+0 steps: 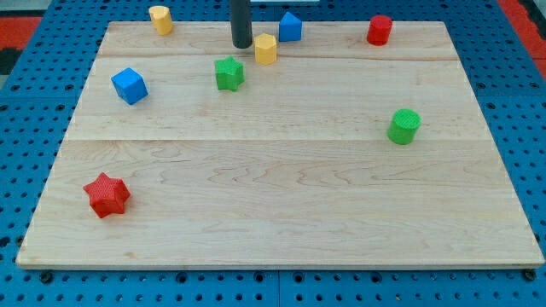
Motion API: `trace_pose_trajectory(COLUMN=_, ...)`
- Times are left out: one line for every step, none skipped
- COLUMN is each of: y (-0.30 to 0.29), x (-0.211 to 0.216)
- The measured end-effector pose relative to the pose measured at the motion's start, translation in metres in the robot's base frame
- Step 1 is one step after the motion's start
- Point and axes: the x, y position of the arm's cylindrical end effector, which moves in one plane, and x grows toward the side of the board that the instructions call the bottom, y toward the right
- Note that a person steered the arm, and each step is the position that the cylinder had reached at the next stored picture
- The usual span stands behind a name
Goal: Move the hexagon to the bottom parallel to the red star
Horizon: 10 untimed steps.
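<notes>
A yellow hexagon block (266, 49) stands near the view's top, a little left of centre. My tip (242, 45) is just to its left, a small gap away, with the rod rising out of the view's top. A red star block (107, 195) lies at the view's lower left on the wooden board (281, 213). A green star block (229, 73) sits just below and left of my tip.
A blue cube (130, 85) is at the left. A yellow cylinder-like block (160, 19) is at the top left. A blue pointed block (290, 26) is right of the hexagon. A red cylinder (380, 30) is at the top right. A green cylinder (404, 126) is at the right.
</notes>
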Motion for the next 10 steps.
trace_pose_trajectory(y=0.036, x=0.002)
trace_pose_trajectory(y=0.087, x=0.046)
trace_pose_trajectory(y=0.130, x=0.080)
trace_pose_trajectory(y=0.111, x=0.113)
trace_pose_trajectory(y=0.044, x=0.180)
trace_pose_trajectory(y=0.036, x=0.237)
trace_pose_trajectory(y=0.037, x=0.263)
trace_pose_trajectory(y=0.064, x=0.282)
trace_pose_trajectory(y=0.096, x=0.273)
trace_pose_trajectory(y=0.094, x=0.299)
